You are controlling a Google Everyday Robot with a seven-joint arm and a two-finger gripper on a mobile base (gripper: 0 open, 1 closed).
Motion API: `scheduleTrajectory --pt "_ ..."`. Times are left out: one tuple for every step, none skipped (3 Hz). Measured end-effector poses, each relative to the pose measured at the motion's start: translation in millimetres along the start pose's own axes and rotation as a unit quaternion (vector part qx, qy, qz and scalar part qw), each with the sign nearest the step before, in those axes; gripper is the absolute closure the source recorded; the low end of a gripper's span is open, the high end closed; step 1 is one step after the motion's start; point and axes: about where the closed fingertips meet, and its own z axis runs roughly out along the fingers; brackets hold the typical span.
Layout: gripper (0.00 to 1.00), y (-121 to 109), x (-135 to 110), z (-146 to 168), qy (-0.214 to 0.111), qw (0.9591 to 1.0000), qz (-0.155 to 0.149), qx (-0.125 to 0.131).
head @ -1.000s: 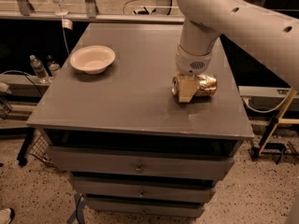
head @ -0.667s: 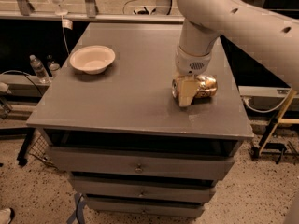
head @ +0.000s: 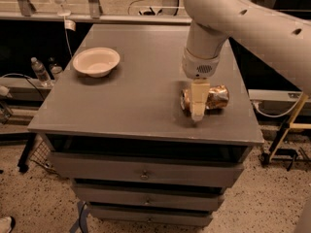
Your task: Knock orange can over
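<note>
The orange can [head: 216, 97] lies on its side on the grey cabinet top [head: 131, 96], right of centre and near the front edge, with its length running left to right. My gripper [head: 198, 103] hangs straight down from the white arm [head: 204, 47] and reaches in front of the can's left half, touching or very close to it. The gripper hides part of the can's left end.
A cream bowl [head: 96, 61] sits at the left rear of the cabinet top. Drawers [head: 143, 174] are below the top. Plastic bottles [head: 40, 71] stand on a low shelf to the left. A yellow stand [head: 291, 125] is to the right.
The gripper has opened fully, and the can lying on its side has shifted a little. The bowl has not moved.
</note>
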Motion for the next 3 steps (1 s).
scheduleTrajectory --pt "0.0 -2 12 -20 0.017 0.9995 0.02 0.017" --pt "0.0 0 33 -50 0.04 0.997 0.049 0.045" --pt "0.0 5 73 -85 0.053 0.9917 0.087 0.078"
